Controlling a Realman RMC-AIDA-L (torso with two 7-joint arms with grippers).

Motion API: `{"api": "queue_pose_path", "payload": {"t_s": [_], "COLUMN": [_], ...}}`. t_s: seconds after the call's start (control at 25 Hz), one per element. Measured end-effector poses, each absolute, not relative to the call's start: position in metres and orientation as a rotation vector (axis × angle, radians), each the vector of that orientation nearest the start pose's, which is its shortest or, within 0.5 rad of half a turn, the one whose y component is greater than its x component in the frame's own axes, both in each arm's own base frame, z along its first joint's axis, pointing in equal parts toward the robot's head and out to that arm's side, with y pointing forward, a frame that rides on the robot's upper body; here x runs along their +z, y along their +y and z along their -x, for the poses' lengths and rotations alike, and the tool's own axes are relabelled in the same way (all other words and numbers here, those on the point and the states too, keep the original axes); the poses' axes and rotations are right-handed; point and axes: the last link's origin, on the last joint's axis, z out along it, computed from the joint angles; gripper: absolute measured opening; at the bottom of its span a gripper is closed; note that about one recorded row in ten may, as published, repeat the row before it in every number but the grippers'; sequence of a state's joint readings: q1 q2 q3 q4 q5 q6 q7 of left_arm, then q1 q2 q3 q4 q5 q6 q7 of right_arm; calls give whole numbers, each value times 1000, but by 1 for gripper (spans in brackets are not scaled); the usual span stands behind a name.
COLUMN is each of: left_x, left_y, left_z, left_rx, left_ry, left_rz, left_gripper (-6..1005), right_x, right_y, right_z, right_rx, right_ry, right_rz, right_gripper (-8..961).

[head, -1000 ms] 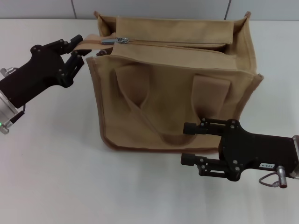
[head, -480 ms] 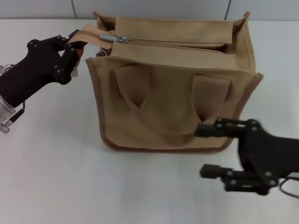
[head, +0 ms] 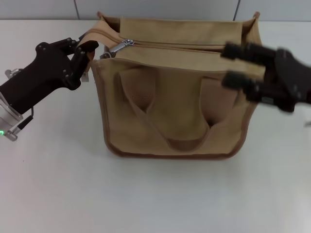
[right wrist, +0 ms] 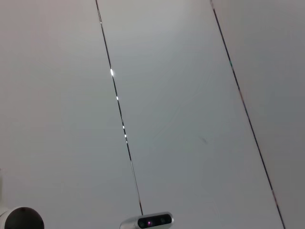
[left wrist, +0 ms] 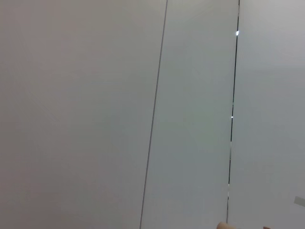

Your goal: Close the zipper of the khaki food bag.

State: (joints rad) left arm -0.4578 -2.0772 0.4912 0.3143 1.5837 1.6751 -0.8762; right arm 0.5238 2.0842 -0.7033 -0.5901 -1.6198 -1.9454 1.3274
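The boxy tan canvas food bag with darker brown piping and two wide looped handles (head: pixel 175 102) stood upright on the white table (head: pixel 73 194), between the two grippers. The black left gripper (head: pixel 86 48) was at the bag's upper left corner, its fingers pinched together on the khaki fabric tail at that end of the top panel. The black right gripper (head: pixel 232 64) was blurred in the head view, raised in front of the bag's upper right corner, with its two fingers spread apart and pointing toward the left gripper; whether it touched the canvas could not be told. The long khaki zipper line (head: pixel 180 47) ran along the top panel from beside the left gripper toward the right one. Its small shiny silver metal pull tab (head: pixel 120 46) lay just beside the left gripper's fingers, well apart from the right gripper.
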Motion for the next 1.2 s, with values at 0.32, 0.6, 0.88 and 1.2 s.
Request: {"api": "queue_pose_path", "payload": {"t_s": [0.32, 0.6, 0.88, 1.2], "left_x": [10, 15, 12, 11], "left_y": [301, 293, 295, 294], "left_z": [270, 268, 266, 266], "left_rx": [-1255, -1335, -1338, -1344], "left_ry": [-385, -366, -375, -385], "left_rz": [2190, 2157, 2159, 2159], "left_gripper": [26, 26, 26, 26], "right_x": [44, 39, 50, 40], "right_y": [327, 342, 343, 314], "right_z": [-156, -133, -105, -109], "right_rx": [1154, 999, 1029, 1029], "right_ry": [303, 176, -130, -611], "right_rz": [2897, 2845, 2664, 2370], "right_gripper": [662, 662, 663, 663]}}
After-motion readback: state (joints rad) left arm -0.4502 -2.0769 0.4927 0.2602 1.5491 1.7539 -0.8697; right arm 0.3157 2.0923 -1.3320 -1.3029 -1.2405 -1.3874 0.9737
